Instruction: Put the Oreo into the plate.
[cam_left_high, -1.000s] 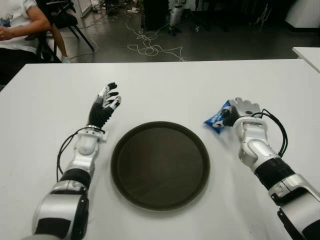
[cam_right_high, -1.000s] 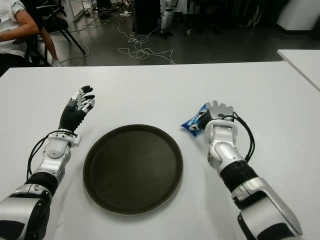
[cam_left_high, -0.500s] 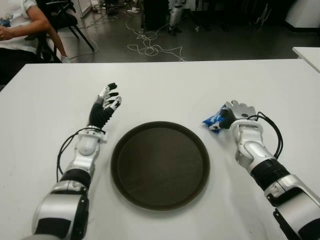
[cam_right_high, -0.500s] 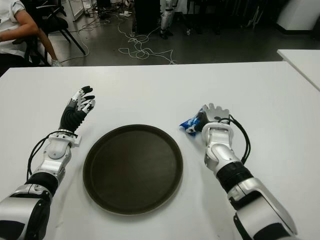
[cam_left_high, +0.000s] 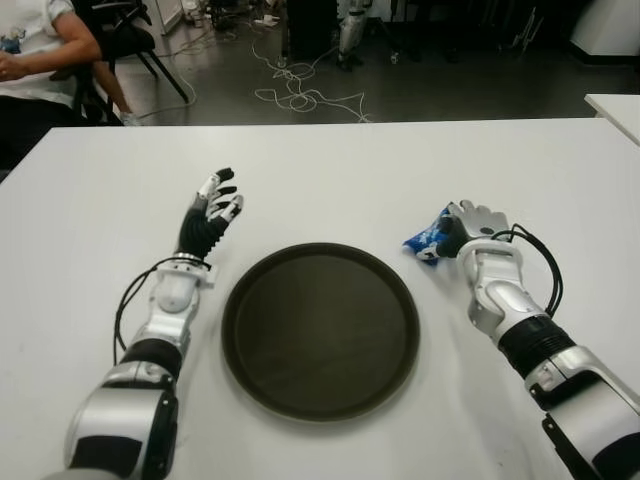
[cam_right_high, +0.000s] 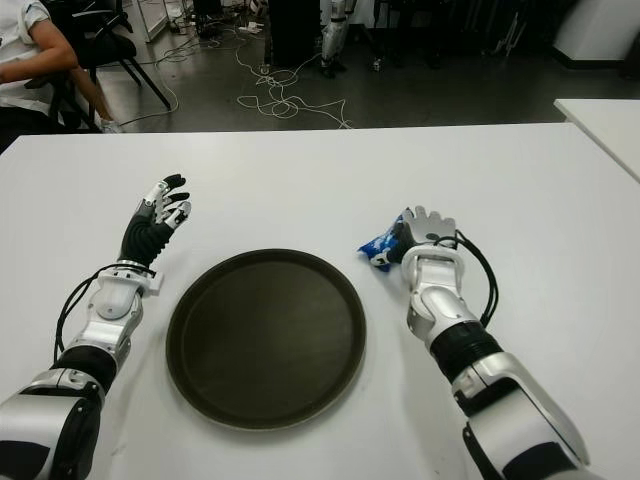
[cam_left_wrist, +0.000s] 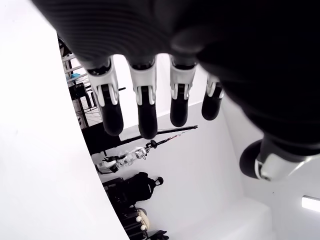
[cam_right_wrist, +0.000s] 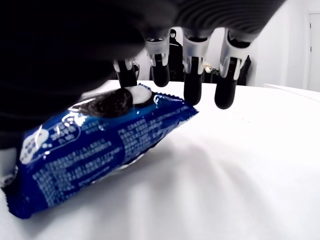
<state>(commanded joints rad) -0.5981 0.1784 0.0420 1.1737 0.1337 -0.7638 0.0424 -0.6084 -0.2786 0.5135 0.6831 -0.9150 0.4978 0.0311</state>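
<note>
Oreo pack (cam_right_wrist: 95, 150) under right hand (cam_left_high: 478, 222) (grip unclear)

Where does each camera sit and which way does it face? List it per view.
Left eye: head, looking down at the table; both arms show.
Right eye: same scene, shifted slightly; shares the plate.
Left wrist: under the open left hand, facing the room.
Right wrist: behind the right hand, fingers over the Oreo pack, also in both eyes.
</note>
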